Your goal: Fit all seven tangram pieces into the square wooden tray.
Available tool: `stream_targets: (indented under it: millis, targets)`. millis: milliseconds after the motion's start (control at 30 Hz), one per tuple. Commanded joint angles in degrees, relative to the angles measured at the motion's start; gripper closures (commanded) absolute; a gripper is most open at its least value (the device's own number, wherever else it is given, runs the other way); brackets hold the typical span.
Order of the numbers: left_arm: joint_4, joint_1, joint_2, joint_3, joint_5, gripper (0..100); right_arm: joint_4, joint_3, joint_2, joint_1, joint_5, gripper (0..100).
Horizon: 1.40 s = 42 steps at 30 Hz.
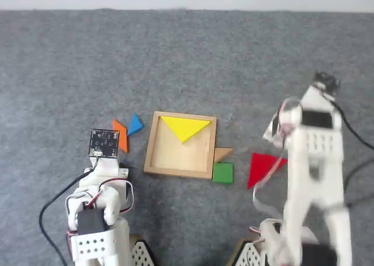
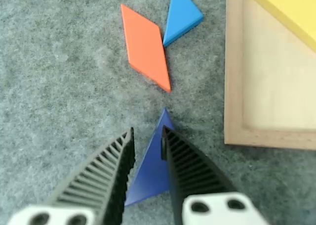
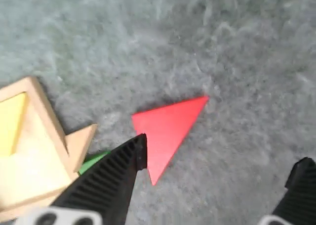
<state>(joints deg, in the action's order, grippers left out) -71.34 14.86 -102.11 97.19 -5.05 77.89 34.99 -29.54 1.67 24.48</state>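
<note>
The left hand (image 2: 147, 133) hangs low over the grey surface (image 2: 59, 86) with its fingers narrow, a thin gap between them. A dark blue triangle (image 2: 148, 178) lies flat under this gap; whether the fingers touch it, I cannot tell. Just beyond it lie an orange piece (image 2: 145, 47) and a light blue triangle (image 2: 180, 15), touching each other. Beside them is the tray (image 2: 234, 62), with a yellow triangle (image 2: 289, 10) inside, against its far side. The right hand (image 3: 219, 160) is wide open and holds nothing, above a red triangle (image 3: 168, 128) on the surface. Between this triangle and the tray lie a tan triangle (image 3: 79, 143) and a green square (image 3: 91, 160), outside the tray, just beside its corner.
</note>
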Motion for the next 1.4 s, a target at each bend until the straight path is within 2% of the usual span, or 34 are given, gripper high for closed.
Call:
stream_targets:
  millis: [0,100,167,267,467,567,667,833,933,1133,1367]
  targets:
    - [-0.2,-0.1,-0.8,-0.7,-0.3,91,-9.7,14.7,-19.7,-4.0,0.6,57.5]
    - [-0.2,-0.2,-0.8,-0.7,-0.2,91,-18.0,24.9,-22.8,-11.6,0.6,57.5]
    - [-0.2,-0.2,-0.8,-0.7,-0.1,91,-23.3,30.0,-22.8,-15.2,3.8,57.5]
    - [-0.1,-0.2,-0.8,-0.7,-0.1,91,-30.5,33.3,-22.8,-15.8,9.2,57.5]
    - [-0.2,0.3,-0.8,-0.7,-0.4,91,-30.6,32.0,-20.9,-15.7,14.2,57.5]
    - [-0.2,0.3,-0.8,-0.7,-0.4,91,-31.1,29.7,-14.4,-13.2,15.5,57.5]
    - [-0.2,0.3,-0.8,-0.7,-0.4,91,-30.5,24.8,-4.9,-9.9,21.5,57.6]
    - [-0.2,0.3,-0.8,-0.7,-0.4,91,-30.5,17.1,8.3,-9.9,28.7,66.6]
    - [-0.2,0.3,-0.8,-0.7,-0.4,91,-29.6,14.6,11.6,-10.5,29.2,70.3]
    - [-0.2,0.3,-0.8,-0.7,-0.4,91,-29.8,14.5,12.5,-11.1,29.5,66.1]
    - [-0.2,0.3,-0.8,-0.7,-0.4,91,-29.8,14.5,12.5,-11.4,29.2,66.0]
